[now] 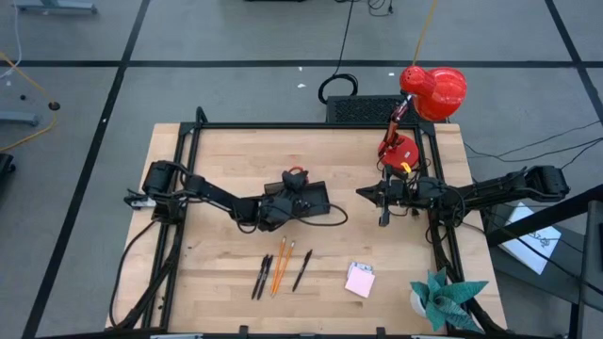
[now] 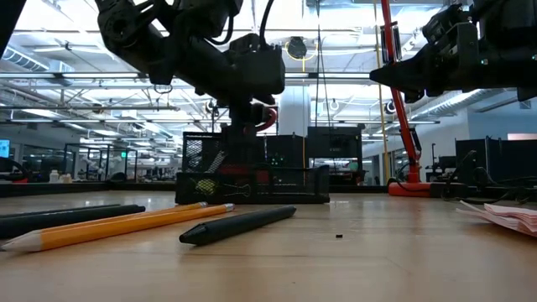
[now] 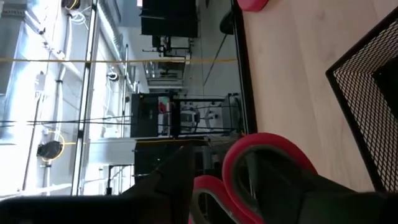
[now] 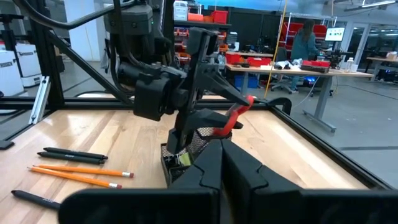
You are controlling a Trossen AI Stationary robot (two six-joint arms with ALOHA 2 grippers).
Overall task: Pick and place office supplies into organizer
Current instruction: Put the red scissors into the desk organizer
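The red-handled scissors [image 1: 296, 174] stand with their blades down in the black mesh organizer [image 1: 316, 200] at mid-table, handles up. My left gripper [image 3: 242, 199] is level at the handles [image 3: 261, 155], its fingers spread on either side of them. My right gripper [image 1: 363, 192] hovers shut above the table, right of the organizer. Two orange pencils [image 1: 279, 268], black pens [image 1: 263, 277] and a pink sticky-note pad [image 1: 360, 280] lie near the front edge. A yellow piece [image 2: 205, 186] and a black clip [image 2: 239, 190] show through the organizer's mesh. My left gripper comes level from the table's left at the scissors' red handle loops [image 4: 235, 117], which sit between its spread fingers [image 3: 168, 186]. I cannot tell whether a finger touches the handles. The scissors stand tilted in the organizer.
A red desk lamp [image 1: 429, 94] with its base [image 1: 399, 149] stands at the far right. A black ribbed box [image 1: 363, 108] sits behind it. A teal paper plant [image 1: 445, 297] fills the near right corner. Black frame rails [image 1: 188, 160] edge the table.
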